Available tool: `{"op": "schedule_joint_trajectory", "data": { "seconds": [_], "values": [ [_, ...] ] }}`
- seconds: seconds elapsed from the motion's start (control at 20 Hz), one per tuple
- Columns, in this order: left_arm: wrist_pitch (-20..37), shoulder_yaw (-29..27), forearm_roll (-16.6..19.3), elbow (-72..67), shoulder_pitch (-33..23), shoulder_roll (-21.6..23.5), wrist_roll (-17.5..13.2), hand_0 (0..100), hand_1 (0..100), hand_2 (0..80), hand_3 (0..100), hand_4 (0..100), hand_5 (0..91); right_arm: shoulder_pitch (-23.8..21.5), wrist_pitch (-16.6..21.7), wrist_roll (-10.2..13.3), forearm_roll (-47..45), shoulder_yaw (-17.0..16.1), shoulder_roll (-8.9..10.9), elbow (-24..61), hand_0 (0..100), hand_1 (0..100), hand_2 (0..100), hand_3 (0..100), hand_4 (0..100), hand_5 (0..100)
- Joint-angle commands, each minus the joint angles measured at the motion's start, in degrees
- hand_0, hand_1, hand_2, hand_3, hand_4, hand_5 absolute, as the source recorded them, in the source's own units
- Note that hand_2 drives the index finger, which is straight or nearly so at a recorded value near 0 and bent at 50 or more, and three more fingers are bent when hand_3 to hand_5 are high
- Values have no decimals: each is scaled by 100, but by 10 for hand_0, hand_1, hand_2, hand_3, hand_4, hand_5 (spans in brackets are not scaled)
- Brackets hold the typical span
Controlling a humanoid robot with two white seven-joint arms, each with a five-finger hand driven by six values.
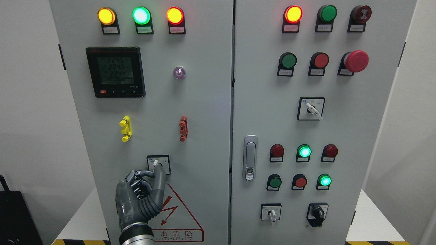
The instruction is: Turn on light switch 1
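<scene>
The left hand (141,190) reaches up from below, fingers pinched on the white lever of the rotary switch (158,164) low on the left cabinet door (204,136), lever pointing up-left.

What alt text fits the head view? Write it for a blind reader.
The left hand reaches up to a small rotary switch low on the left door of a grey cabinet, fingertips at its lever. Above are a meter and lit lamps.
</scene>
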State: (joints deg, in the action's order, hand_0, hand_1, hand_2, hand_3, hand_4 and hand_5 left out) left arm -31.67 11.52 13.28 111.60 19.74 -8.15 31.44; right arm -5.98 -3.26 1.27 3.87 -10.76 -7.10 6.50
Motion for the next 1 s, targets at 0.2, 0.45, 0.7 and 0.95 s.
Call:
{"op": "schedule_joint_trajectory", "data": {
  "seconds": [0.2, 0.45, 0.7, 0.95],
  "values": [
    [-24, 25, 16, -42, 30, -2, -15, 449, 546, 606, 1000, 1000, 872, 0, 0, -4, 0, 3, -2, 0, 0, 0, 0, 0, 0, 0],
    [-24, 25, 16, -42, 39, -2, -24, 452, 541, 607, 1000, 1000, 872, 0, 0, -4, 0, 3, 7, 0, 0, 0, 0, 0, 0, 0],
    [-24, 25, 16, -60, 48, -2, -15, 454, 537, 607, 1000, 1000, 872, 0, 0, -4, 0, 3, -2, 0, 0, 0, 0, 0, 0, 0],
    [-32, 25, 16, -86, 83, -2, -24, 454, 534, 607, 1000, 1000, 872, 0, 0, -4, 0, 3, 7, 0, 0, 0, 0, 0, 0, 0]
  ]
}}
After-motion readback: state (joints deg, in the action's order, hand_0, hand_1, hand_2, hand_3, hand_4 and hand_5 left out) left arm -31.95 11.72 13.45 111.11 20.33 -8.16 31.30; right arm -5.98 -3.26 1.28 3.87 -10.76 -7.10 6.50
